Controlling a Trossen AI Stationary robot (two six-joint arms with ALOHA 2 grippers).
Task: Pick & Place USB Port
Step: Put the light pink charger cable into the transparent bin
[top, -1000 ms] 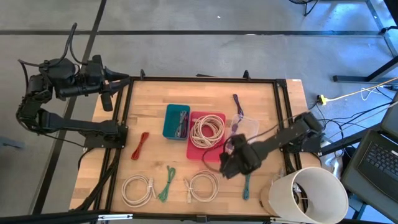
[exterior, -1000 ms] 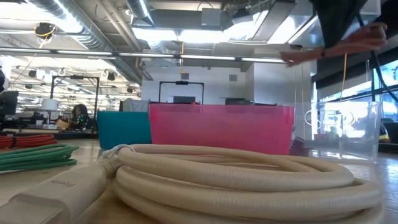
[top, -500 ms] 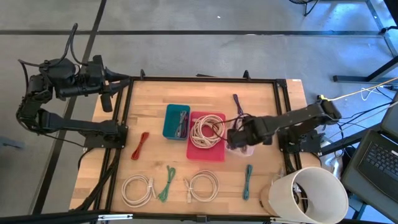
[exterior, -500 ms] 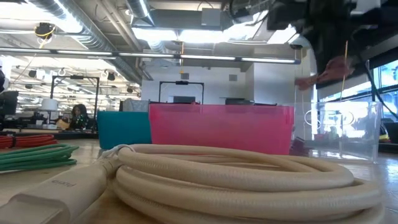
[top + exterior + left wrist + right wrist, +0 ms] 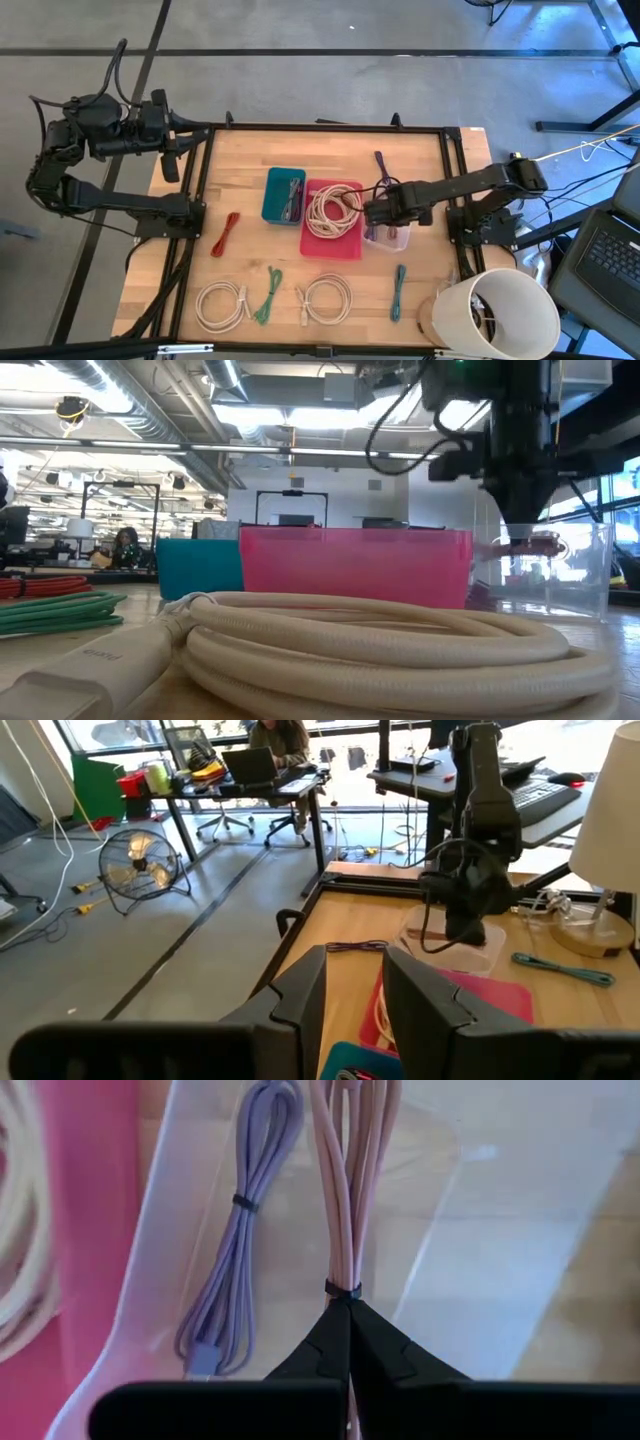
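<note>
Pink cable [image 5: 352, 1190] hangs pinched in the right gripper [image 5: 372, 213], centre-right of the high view, over the clear bin [image 5: 500, 1260] already holding a purple cable [image 5: 235, 1230]. Best to lower until the bundle rests inside the walls, then release. Left gripper [image 5: 352, 982], far left, waits narrowly parted. The cable's lower end is cut off.

Beyond my table I see a white lampshade [image 5: 497, 308] at its near right corner. A desk fan [image 5: 140, 863] stands on the floor, and a laptop [image 5: 247, 764] sits on a far desk.
</note>
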